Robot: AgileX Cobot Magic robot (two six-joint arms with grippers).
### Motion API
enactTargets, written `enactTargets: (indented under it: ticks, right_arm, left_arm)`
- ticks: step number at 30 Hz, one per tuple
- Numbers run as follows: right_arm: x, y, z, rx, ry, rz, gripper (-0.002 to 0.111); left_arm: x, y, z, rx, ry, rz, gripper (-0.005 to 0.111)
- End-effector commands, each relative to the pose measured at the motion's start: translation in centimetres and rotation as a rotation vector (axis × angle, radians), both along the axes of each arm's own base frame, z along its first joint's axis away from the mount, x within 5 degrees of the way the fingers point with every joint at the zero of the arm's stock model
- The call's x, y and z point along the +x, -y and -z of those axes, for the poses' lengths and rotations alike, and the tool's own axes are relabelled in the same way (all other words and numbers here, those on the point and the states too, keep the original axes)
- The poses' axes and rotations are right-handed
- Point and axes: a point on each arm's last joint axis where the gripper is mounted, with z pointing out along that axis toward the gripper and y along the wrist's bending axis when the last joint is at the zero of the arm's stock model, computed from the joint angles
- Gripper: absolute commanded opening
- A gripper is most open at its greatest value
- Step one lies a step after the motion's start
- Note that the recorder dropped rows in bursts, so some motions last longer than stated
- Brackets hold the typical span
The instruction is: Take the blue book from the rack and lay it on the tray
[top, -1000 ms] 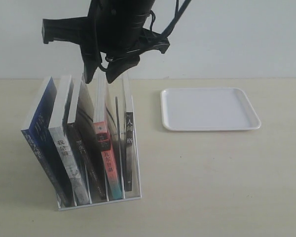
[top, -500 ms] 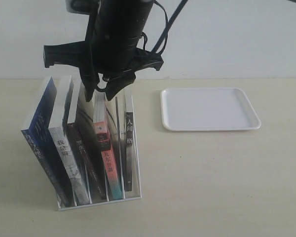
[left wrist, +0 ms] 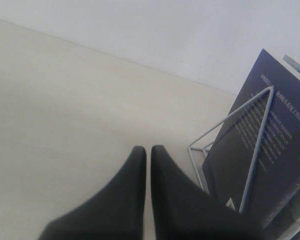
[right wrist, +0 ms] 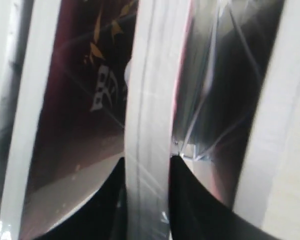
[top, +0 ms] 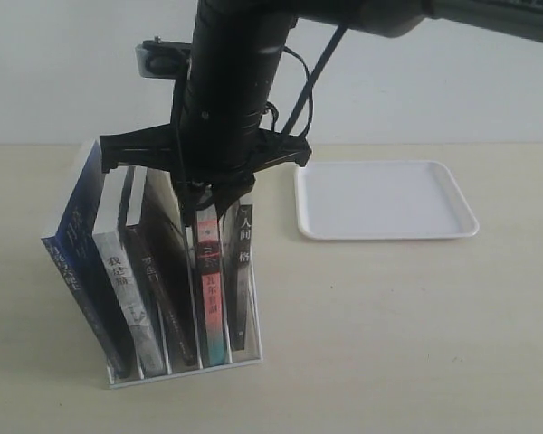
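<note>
Right wrist view: right gripper [right wrist: 147,165] has its jaws straddling the red-spined book's [right wrist: 147,100] page edge, whether clamped, can't tell. Left gripper [left wrist: 148,150], jaws together. The blue book [top: 77,226], navy with white lettering, leans in the rack's [top: 185,369] exterior-view leftmost slot.

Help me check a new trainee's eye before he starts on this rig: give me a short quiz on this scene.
1. True or false: a book lies on the tray.
2. Which book in the rack does the right tool have its fingers either side of? A) the blue one at the end B) the red-spined book C) the white-spined one beside the blue
3. Fill in: the left tool has its fingers pressed ___.
Key: 1 false; 2 B; 3 together.
</note>
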Motion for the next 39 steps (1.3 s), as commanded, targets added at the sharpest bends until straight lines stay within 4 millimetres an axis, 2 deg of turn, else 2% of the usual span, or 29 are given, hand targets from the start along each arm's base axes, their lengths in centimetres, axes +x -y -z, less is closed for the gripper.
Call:
enactTargets:
  ticks: [1,6,9,20,24,39]
  right_arm:
    - [-0.2,-0.1,0.0,-0.001,-0.004,-0.005,0.000]
    - [-0.2,-0.1,0.0,-0.001,-0.004,-0.005,0.000]
    - [-0.4,0.2,-0.7,0.011,0.007,-0.005,0.000]
    - [-2.3,2.6,-6.7,0.102,0.126,-0.003,0.000]
    - [-2.5,2.8,-7.3,0.110,0.136,-0.003,0.000]
    - [-2.5,2.8,-7.3,0.106,0.145,-0.024,0.000]
  left_arm:
    - [0.0,0.0,-0.2,0.001,0.016,0.001,0.004]
    - [0.0,0.0,-0.2,0.001,0.016,0.001,0.004]
    - [0.0,0.0,-0.2,0.001,0.016,0.001,0.004]
    - [0.0,0.0,-0.2,0.001,0.016,0.001,0.004]
    - [0.0,0.0,-0.2,0.001,0.016,0.001,0.004]
    - [0.0,0.0,-0.2,0.001,0.016,0.001,0.004]
